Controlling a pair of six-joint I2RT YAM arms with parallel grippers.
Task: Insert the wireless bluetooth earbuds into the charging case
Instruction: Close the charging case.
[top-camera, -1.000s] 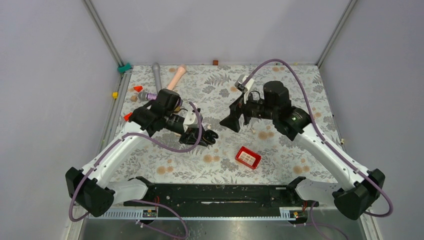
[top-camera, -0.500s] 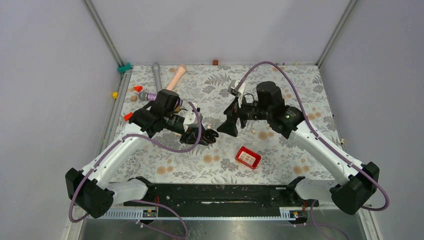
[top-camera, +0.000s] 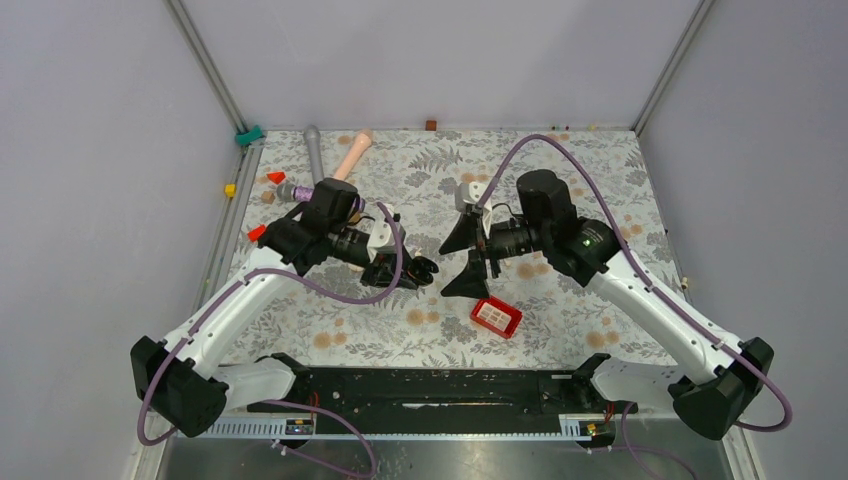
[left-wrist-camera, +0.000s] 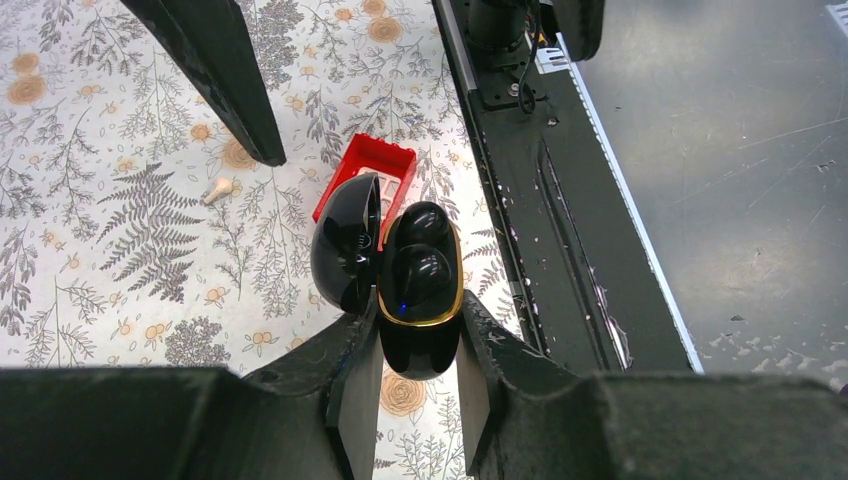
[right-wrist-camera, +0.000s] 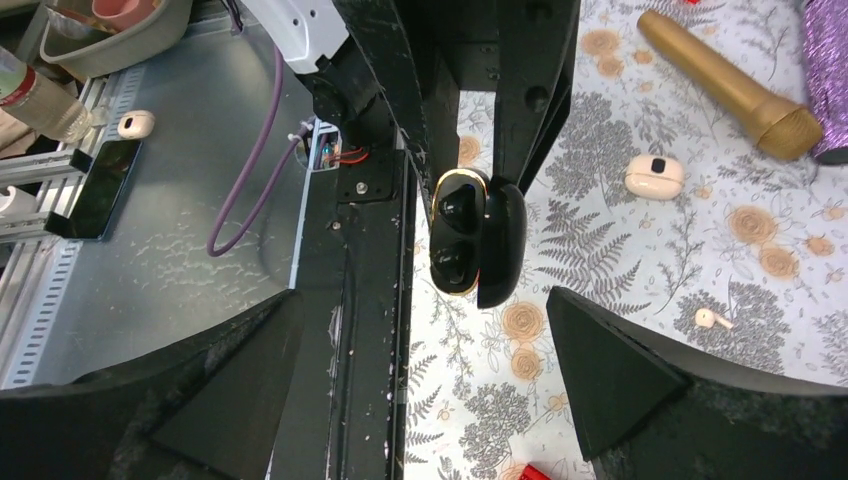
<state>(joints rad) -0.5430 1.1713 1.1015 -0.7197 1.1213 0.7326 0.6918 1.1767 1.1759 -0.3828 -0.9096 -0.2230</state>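
Right gripper (top-camera: 463, 260) swung toward left arm since earlier frame, jaws now spread wide, holding nothing. Left gripper (left-wrist-camera: 418, 335) clamps black charging case (left-wrist-camera: 420, 290), lid open. Cream earbud (left-wrist-camera: 218, 189) lies on table (left-wrist-camera: 100, 250) near red box (left-wrist-camera: 365, 165), apart from case.

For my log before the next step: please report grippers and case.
Left gripper shut on open black case. Right gripper open, empty. White earbud lying loose, unpicked.
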